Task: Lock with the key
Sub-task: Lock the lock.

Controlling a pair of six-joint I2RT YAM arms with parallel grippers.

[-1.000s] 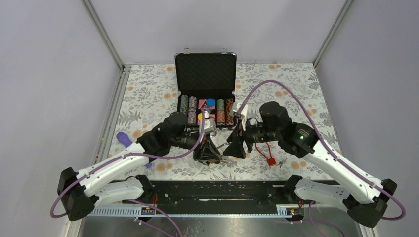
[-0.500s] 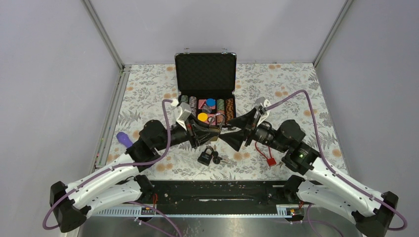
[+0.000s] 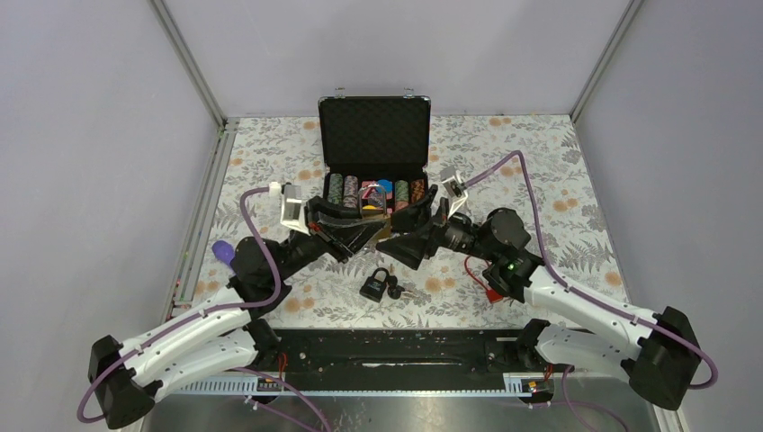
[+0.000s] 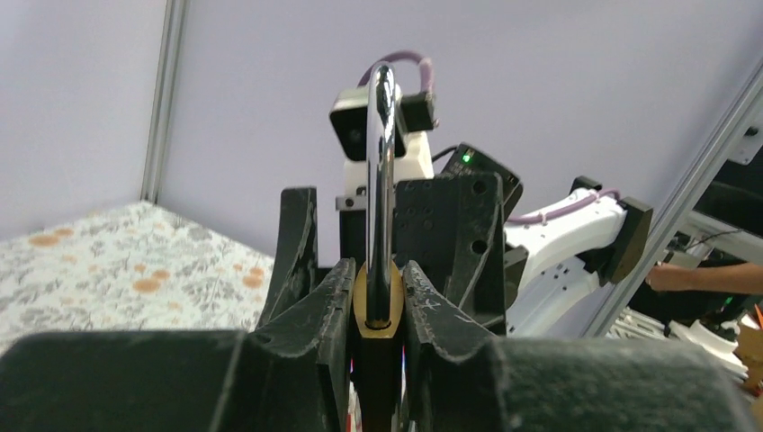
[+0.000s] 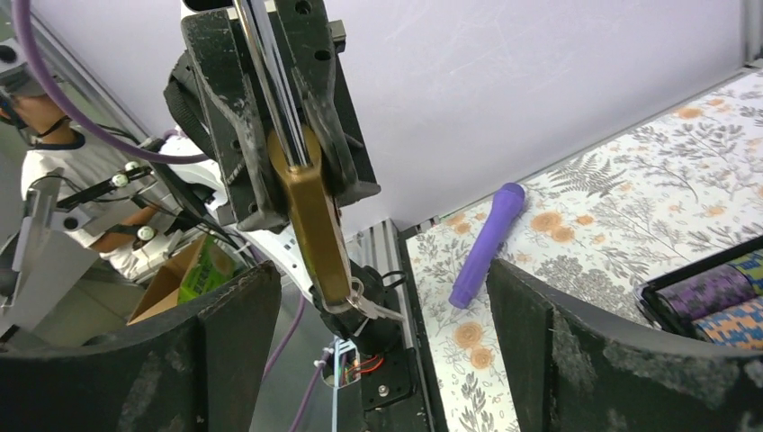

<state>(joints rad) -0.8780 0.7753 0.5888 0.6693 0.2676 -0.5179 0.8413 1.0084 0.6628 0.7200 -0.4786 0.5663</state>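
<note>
MID-AIR LOCK-UP: The L end effector (image 4: 378, 290) is clamped on the body of a brass padlock (image 5: 315, 216). It holds the lock clear of the floral tabletop (image 3: 540, 162), w/ the steel shackle (image 4: 381, 180) pointing up. The R end effector (image 3: 396, 232) faces it nose to nose, its fingers (image 5: 225, 360) spread wide & gripping nothing.

From the R wrist cam, a small key (image 5: 364, 308) on a ring appears to sit in the base of the lock, at the end nearest the R fingers. It is near them & roughly in line w/ the gap, but no contact.

Judged step: presenting the lock for the key turn. The next move prob. calls for the R arm to ease fwd, centre the key head between its fingers, close on it & twist about the lock's long axis while the L grip resists. Whether the shackle is seated can't be told, as it's seen edge-on. Risk: the thin key slipping in the grip.

A second, black padlock (image 3: 375, 285) w/ keys (image 3: 402, 292) lies on the tabletop below the pair, in front of the open chip case (image 3: 374, 135).
</note>
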